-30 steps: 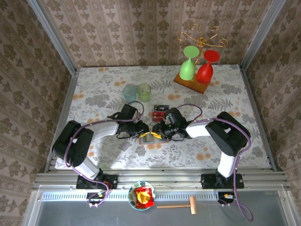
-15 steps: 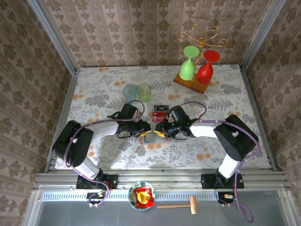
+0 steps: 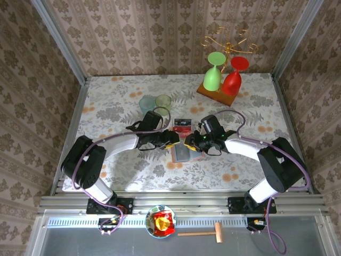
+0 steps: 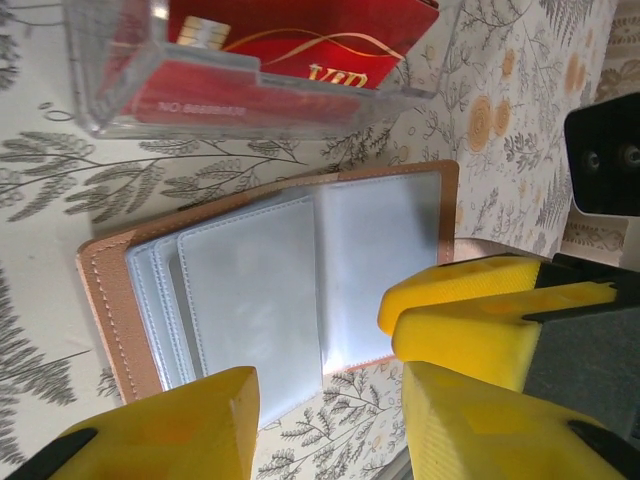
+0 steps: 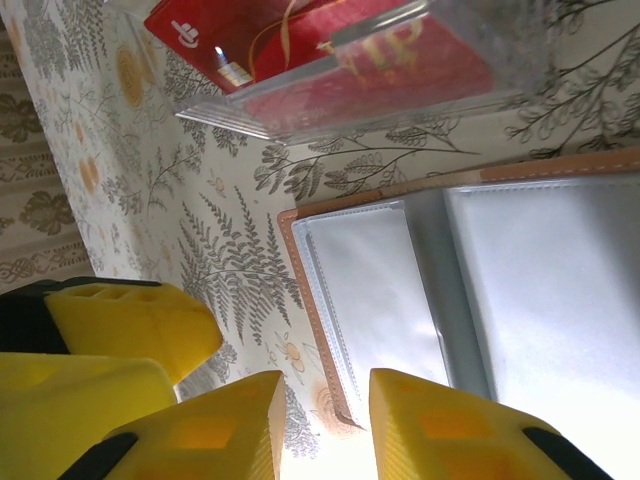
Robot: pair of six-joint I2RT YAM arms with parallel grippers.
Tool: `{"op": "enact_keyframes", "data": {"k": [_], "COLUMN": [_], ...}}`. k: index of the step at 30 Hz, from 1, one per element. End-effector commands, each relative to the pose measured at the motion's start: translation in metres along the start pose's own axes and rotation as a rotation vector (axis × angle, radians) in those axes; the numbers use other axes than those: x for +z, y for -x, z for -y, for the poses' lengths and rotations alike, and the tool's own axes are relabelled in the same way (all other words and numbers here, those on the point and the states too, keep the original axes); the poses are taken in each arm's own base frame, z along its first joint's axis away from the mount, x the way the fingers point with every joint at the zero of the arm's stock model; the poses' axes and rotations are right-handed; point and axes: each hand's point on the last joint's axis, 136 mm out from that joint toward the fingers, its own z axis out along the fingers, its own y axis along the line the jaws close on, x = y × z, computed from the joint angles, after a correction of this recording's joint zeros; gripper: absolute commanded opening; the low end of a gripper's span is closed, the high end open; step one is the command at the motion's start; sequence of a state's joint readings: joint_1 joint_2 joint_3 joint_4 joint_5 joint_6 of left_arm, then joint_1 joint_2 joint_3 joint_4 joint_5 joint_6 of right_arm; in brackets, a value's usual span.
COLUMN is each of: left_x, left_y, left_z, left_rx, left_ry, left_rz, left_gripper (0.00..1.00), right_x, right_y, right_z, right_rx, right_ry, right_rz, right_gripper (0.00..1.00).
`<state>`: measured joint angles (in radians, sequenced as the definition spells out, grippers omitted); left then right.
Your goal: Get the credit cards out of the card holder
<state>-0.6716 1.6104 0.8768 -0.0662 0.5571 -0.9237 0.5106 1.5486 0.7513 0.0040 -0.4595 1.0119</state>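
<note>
- Lying open and flat near the centre of the table (image 3: pixel 117 106), the holder (image 3: pixel 181 153) shows grey sleeves — no card is visible in them.
- Cards (image 4: pixel 300 40) sit in a clear tray (image 4: pixel 95 75) just beyond the holder's far edge.
- Left claw (image 3: pixel 169 140): fingers partly open, empty, by the holder's far-left corner.
- Right claw (image 3: pixel 189 143): fingers narrowly parted, empty, over the far edge — judged the nearer arm.
- The holder's long axis runs left–right. It lies toward the near edge from both claws, so any reach goes down and nearward.
</note>
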Motion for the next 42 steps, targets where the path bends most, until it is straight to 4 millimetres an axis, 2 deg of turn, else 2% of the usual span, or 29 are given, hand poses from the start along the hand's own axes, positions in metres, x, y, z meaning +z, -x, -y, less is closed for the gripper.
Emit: {"op": "enact_keyframes", "data": {"k": [1,12,23,27,34,42], "left_x": [0.006,0.023,0.029,0.029,0.021,0.009], "left_y": [-0.001,-0.011,-0.015,-0.018,-0.018,-0.016], "left_z": [0.002,-0.014,-0.027,-0.042,-0.056,-0.058], "left_rx": [0.008,-0.034,-0.052,-0.080,-0.100,-0.096], "left_ry": [0.001,0.026,0.042,0.075,0.079,0.059], "left_rz": [-0.018,-0.068,-0.079,-0.081,-0.067,-0.048], "left_gripper": [0.42,0.42,0.42,0.42,0.43,0.43], "right_x": [-0.002,0.016,0.000,-0.003,-0.001,0.016], "right_y": [-0.001,-0.005,-0.010,-0.010,-0.017,-0.037], "right_z": [0.009,-0.010,0.022,0.024,0.048,0.040], "right_rx": [-0.012,0.090,-0.096,-0.119,-0.144,-0.132], "right_ry": [-0.021,0.179,-0.167,-0.200,-0.324,-0.310], "right_rz": [0.002,-0.040,-0.048,-0.048,-0.061,-0.095], "right_gripper": [0.27,0.22,0.22,0.22,0.22,0.22]}}
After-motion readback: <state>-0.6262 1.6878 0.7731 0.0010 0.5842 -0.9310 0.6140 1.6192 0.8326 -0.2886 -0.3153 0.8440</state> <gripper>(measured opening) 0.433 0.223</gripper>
